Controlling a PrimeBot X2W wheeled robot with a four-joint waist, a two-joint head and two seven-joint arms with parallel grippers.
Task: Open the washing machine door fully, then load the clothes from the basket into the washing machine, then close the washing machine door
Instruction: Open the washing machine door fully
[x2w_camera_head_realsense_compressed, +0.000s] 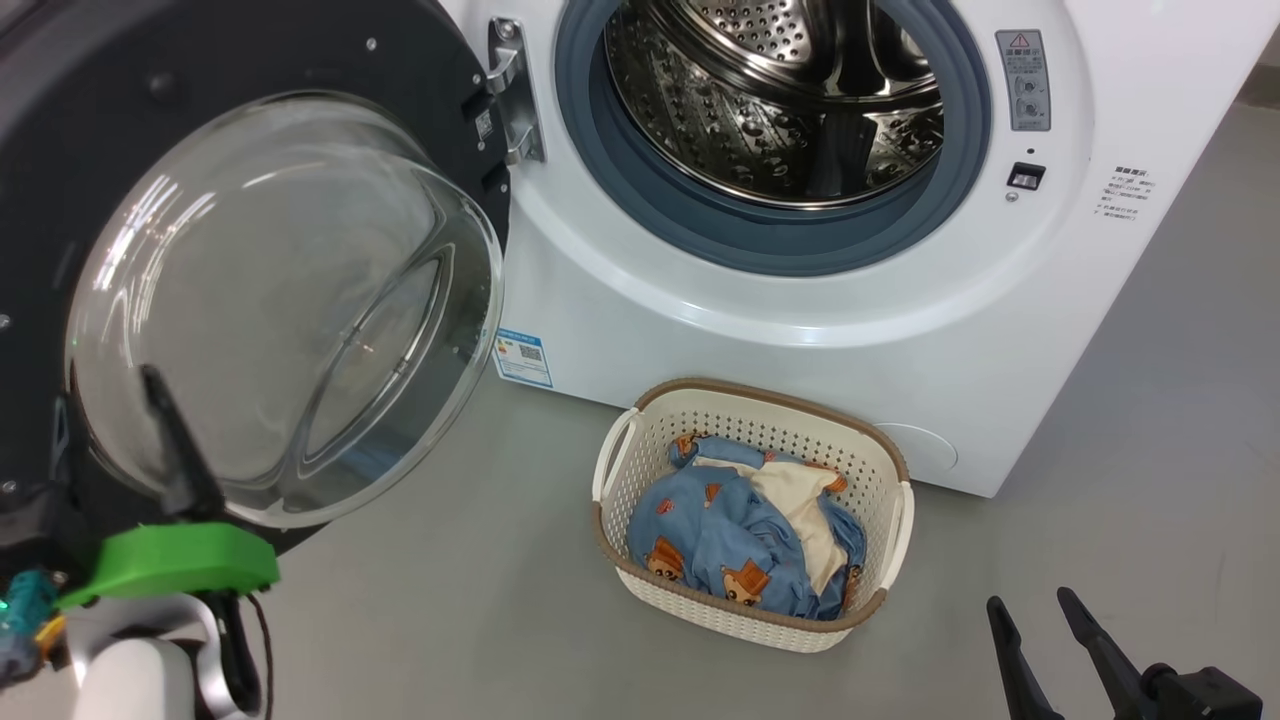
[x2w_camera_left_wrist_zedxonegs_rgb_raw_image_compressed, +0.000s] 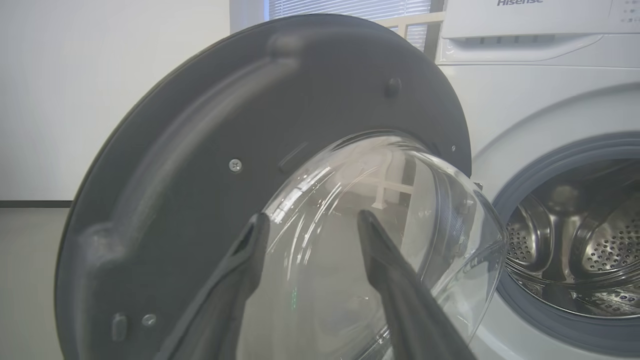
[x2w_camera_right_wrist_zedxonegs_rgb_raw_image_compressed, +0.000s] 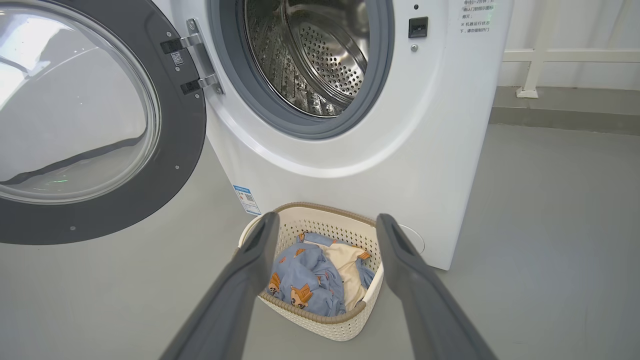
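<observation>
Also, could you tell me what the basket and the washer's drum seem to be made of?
The small cream perforated basket with its brown rim looks like matte moulded plastic, judging by its regular holes. The shiny silver drum is probably polished steel: mirror-like reflections, punched holes.

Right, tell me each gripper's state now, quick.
Left gripper: open, empty, fingers spread by the washing machine door.
Right gripper: open, empty, pointing toward the basket.
</observation>
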